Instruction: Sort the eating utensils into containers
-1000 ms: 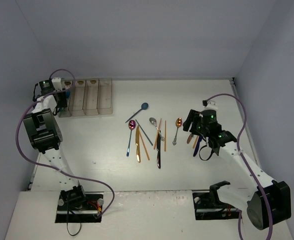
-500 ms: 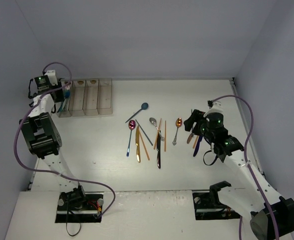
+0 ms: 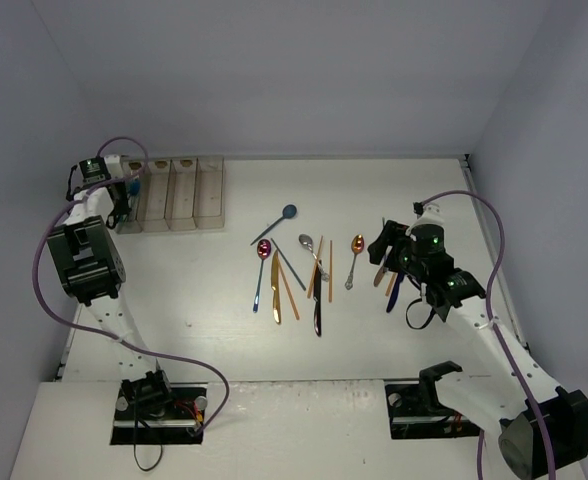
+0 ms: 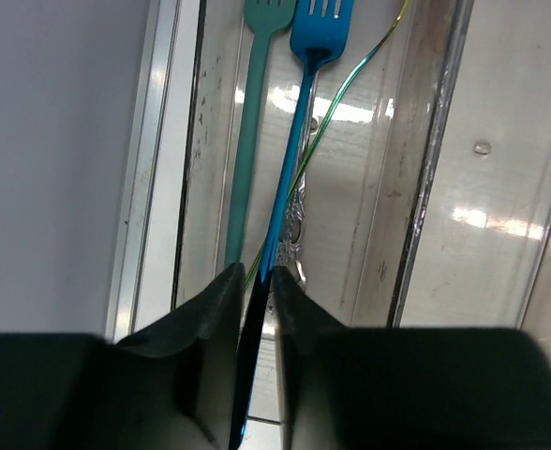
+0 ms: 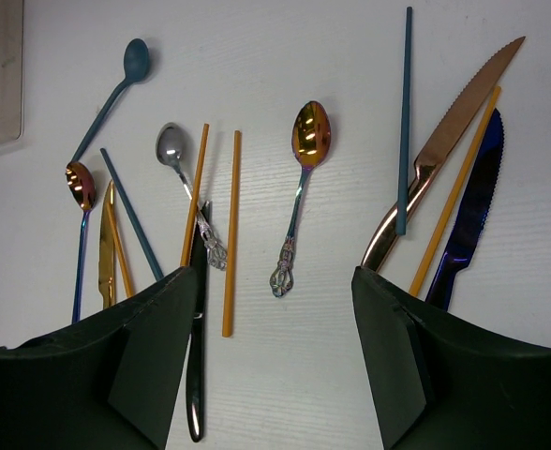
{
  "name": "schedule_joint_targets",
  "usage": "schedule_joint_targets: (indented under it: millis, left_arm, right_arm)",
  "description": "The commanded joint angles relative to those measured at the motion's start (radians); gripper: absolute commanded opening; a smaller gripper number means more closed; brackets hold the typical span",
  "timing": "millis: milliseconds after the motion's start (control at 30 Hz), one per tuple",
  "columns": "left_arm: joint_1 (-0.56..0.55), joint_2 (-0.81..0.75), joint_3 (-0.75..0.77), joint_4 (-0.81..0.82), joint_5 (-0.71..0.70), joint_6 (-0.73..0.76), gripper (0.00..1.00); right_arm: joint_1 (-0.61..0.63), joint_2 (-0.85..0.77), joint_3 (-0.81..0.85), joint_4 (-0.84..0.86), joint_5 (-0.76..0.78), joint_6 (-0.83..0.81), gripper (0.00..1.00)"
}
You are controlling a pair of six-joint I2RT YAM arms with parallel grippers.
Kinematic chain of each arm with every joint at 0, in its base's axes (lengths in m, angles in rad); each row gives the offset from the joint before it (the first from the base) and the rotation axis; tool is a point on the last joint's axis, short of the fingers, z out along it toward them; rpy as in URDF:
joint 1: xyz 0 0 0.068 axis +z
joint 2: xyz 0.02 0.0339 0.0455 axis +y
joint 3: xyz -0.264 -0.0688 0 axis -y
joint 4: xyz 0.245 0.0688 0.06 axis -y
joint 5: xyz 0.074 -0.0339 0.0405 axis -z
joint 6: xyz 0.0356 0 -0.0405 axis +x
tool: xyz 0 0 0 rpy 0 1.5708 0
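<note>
Blue fork (image 4: 299, 122) lies in leftmost bin (image 4: 435, 159) beside teal fork (image 4: 247, 141), forks grouped there. Handle sits between left gripper (image 4: 258, 281) jaws, seemingly pinched, contact unclear. Right gripper (image 5: 275, 309) spread wide, empty; copper spoon (image 5: 308, 131) just ahead, likely next pick.

The containers (image 3: 179, 195) stand in a row at the far-left corner of the desk (image 3: 174, 290). Inside the leftmost one, a first fork (image 4: 243, 141) lies alongside a second fork (image 4: 294, 159). The remaining utensils (image 3: 317, 300) lie spread across desk centre and right
</note>
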Motion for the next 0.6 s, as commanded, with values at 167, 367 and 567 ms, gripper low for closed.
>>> schedule_joint_targets:
  millis: [167,367,567]
  left_arm:
    - [-0.003,-0.018,0.096,0.041,0.018,-0.005,0.03]
    - [-0.006,0.004,0.114,0.071,0.033,-0.01,0.03]
    - [-0.009,0.013,0.108,0.068,0.027,-0.013,0.29]
  right_arm:
    - [-0.006,0.024,0.003,0.037,0.012,0.005,0.64]
    - [-0.006,0.038,0.002,0.036,0.011,0.006,0.64]
    - [-0.006,0.046,0.007,0.038,0.009,0.008,0.64]
